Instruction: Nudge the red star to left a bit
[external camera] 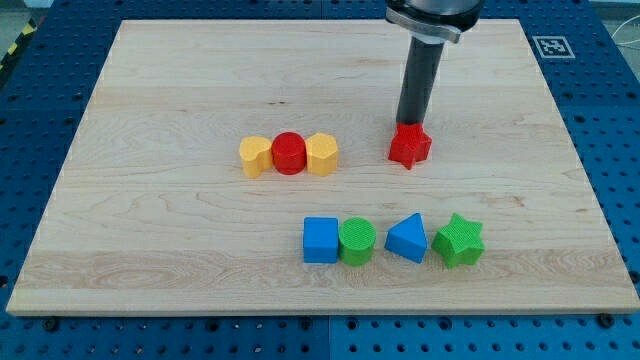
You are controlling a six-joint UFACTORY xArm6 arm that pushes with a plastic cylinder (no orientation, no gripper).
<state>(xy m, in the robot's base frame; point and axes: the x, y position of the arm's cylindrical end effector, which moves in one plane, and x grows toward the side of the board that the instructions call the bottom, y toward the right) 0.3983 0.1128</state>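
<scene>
The red star lies on the wooden board, right of the middle. My tip stands right at the star's top edge, touching or nearly touching it. The dark rod rises from there to the view's top.
A row of a yellow block, a red cylinder and a yellow hexagon sits left of the star. Below are a blue cube, a green cylinder, a blue triangle and a green star.
</scene>
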